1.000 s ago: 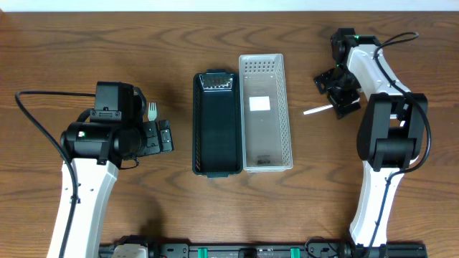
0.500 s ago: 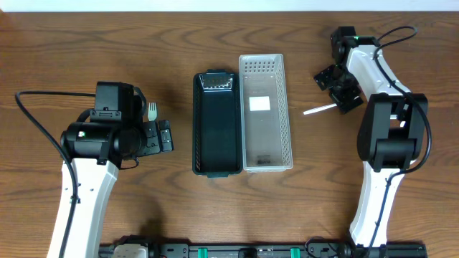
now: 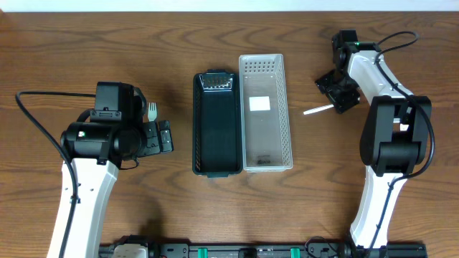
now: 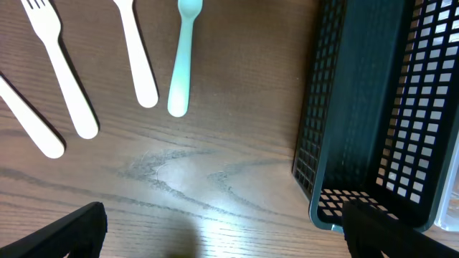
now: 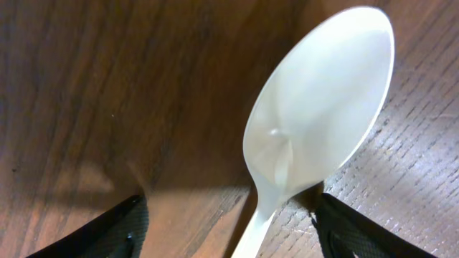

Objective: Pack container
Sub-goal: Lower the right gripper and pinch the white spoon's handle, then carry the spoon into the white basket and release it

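My right gripper (image 5: 228, 226) straddled the neck of the one white spoon (image 5: 323, 122), jaws apart, placed to pinch it for packing. The left gripper (image 4: 224, 231) hung wide and empty. Ahead of it lay three white utensils (image 4: 61, 72) and one teal utensil (image 4: 181, 64). Two baskets sat alongside it, the black basket (image 4: 373, 107) nearer and the white basket (image 3: 287, 129) beyond.

You have 2 long mesh baskets upright mid-counter (image 3: 179, 36), long sides touching: black basket (image 3: 216, 136) left, clear basket (image 3: 267, 136) right. A white spoon (image 5: 315, 122) lies flat, bowl up, right of the clear one. A mint utensil (image 4: 183, 61) and a white fork (image 4: 61, 79) lie left of the black one.
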Available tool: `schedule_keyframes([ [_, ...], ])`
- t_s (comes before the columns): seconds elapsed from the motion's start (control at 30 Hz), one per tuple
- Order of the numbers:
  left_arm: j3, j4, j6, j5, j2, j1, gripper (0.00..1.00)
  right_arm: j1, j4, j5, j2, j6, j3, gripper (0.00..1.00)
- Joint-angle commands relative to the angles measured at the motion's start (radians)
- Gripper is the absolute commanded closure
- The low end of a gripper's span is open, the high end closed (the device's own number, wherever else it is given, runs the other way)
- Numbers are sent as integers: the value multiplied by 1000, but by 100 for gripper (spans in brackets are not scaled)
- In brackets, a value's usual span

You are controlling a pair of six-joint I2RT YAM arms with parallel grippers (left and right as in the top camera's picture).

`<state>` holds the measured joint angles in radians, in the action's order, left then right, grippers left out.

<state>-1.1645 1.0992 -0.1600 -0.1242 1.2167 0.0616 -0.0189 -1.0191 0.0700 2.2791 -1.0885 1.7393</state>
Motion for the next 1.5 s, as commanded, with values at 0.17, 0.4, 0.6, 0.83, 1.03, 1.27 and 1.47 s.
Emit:
schedule_keyframes([
  [0.17, -18, 16, 5, 13, 0, -1, 2, -1, -43, 8, 96, 25, -74, 47],
  [0.4, -18, 15, 5, 13, 0, -1, 2, -1, -43, 8, 96, 51, -74, 66],
  [0.6, -18, 15, 5, 13, 0, -1, 2, -1, -42, 8, 96, 51, -74, 73],
  [0.83, -18, 15, 5, 13, 0, -1, 2, -1, -43, 8, 96, 51, -74, 79],
  [1.03, -18, 16, 5, 13, 0, -1, 2, 1, -42, 8, 96, 59, -74, 91],
  [1.27, -18, 15, 5, 13, 0, -1, 2, 0, -42, 8, 94, 133, -56, 99],
  [1.47, -18, 15, 6, 13, 0, -1, 2, -9, -97, 9, 85, 329, 77, 99],
])
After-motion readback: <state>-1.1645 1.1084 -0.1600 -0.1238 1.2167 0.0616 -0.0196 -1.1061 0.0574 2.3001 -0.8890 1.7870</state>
